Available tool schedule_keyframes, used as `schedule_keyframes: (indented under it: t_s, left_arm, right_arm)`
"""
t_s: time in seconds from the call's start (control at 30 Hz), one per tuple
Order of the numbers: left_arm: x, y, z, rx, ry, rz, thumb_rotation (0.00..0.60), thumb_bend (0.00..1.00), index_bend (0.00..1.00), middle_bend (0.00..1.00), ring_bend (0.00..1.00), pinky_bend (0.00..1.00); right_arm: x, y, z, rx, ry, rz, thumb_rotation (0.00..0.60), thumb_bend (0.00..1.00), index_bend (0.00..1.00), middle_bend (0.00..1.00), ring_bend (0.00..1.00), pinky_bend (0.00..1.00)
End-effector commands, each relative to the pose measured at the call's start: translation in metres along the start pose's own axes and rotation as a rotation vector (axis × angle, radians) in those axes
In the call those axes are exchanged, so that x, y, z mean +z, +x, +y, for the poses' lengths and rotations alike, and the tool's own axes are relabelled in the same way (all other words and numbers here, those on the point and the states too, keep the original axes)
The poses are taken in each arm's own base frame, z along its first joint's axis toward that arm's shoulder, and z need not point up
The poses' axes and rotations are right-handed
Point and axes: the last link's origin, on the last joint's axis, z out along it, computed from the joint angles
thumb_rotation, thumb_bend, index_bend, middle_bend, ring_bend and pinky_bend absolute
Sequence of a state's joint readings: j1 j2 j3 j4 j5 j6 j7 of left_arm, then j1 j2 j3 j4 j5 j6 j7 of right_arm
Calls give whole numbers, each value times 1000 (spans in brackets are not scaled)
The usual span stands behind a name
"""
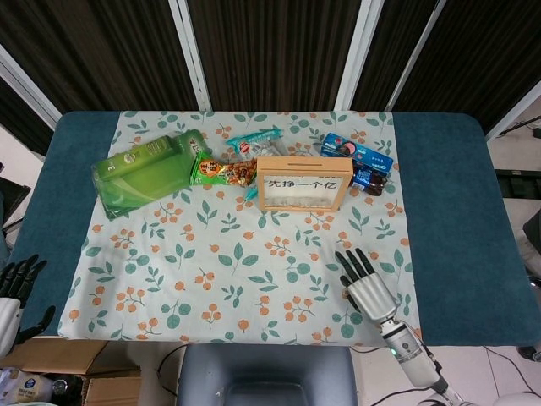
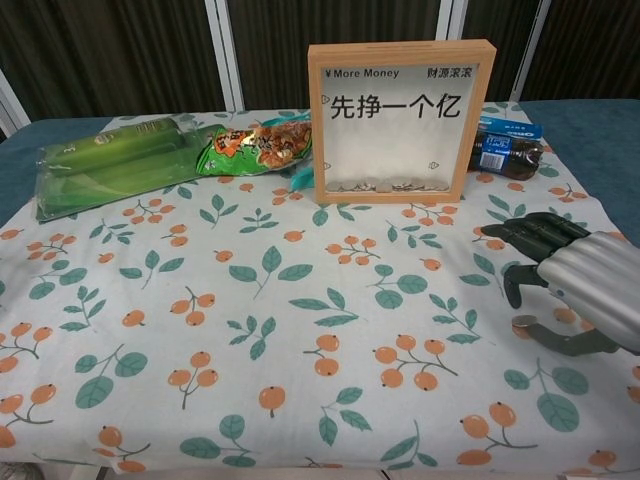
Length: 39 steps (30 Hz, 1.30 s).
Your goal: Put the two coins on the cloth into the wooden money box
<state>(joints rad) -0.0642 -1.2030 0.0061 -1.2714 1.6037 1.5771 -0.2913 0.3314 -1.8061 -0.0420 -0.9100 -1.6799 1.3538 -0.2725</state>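
Silver coin (image 2: 524, 322) at 4 o'clock on cloth (image 2: 250, 300) | right hand (image 2: 565, 285) poised over it, fingers spread, nothing held | risk: flat coin skids under fingertips | left hand (image 1: 13, 292) idle, holding nothing, off the table's 8 o'clock corner | wooden money box (image 2: 400, 120) at 12 o'clock.

The wooden money box (image 2: 401, 120) stands upright at the far middle of the cloth (image 2: 250, 300), a light wood frame with a clear front printed "More Money" and Chinese characters, and a shallow layer of coins along its bottom. One coin (image 2: 525, 322) lies flat on the cloth at the near right, small and silvery. A second loose coin cannot be made out
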Motion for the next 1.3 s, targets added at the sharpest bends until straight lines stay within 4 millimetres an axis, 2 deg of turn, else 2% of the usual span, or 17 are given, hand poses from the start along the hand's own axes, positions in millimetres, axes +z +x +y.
schedule_keyframes:
  t_s: [0.03, 0.33, 1.0, 1.07, 1.17, 1.27, 1.3]
  left_arm:
    - [0, 0, 0, 0, 0, -1, 600, 371, 0, 0, 0, 32]
    - [1, -2, 0, 1, 3, -6, 600, 371, 0, 0, 0, 32]
    - [1, -4, 0, 5, 1, -12, 600, 371, 0, 0, 0, 33]
    - [1, -4, 1, 5, 0, -13, 600, 370, 0, 0, 0, 33]
    - [1, -4, 2, 6, -3, -13, 600, 371, 0, 0, 0, 32]
    - [1, -3, 3, 5, -7, -10, 600, 370, 0, 0, 0, 33]
    - [1, -2, 4, 5, -10, -8, 600, 370, 0, 0, 0, 33]
  right_arm:
    - [1, 0, -1, 2, 5, -4, 600, 537, 616, 165, 0, 0]
    - [2, -1, -2, 7, 6, -18, 600, 592, 640, 168, 0, 0]
    - [4, 2, -3, 38, -10, 7, 600, 601, 718, 185, 0, 0]
    - [5, 6, -1, 48, -14, 27, 600, 601, 724, 185, 0, 0]
    - [8, 24, 4, 73, -26, 99, 600, 600, 727, 186, 0, 0]
    - [14, 49, 12, 96, -44, 186, 600, 600, 733, 188, 0, 0]
    - [20, 65, 17, 109, -61, 238, 600, 600, 735, 189, 0, 0]
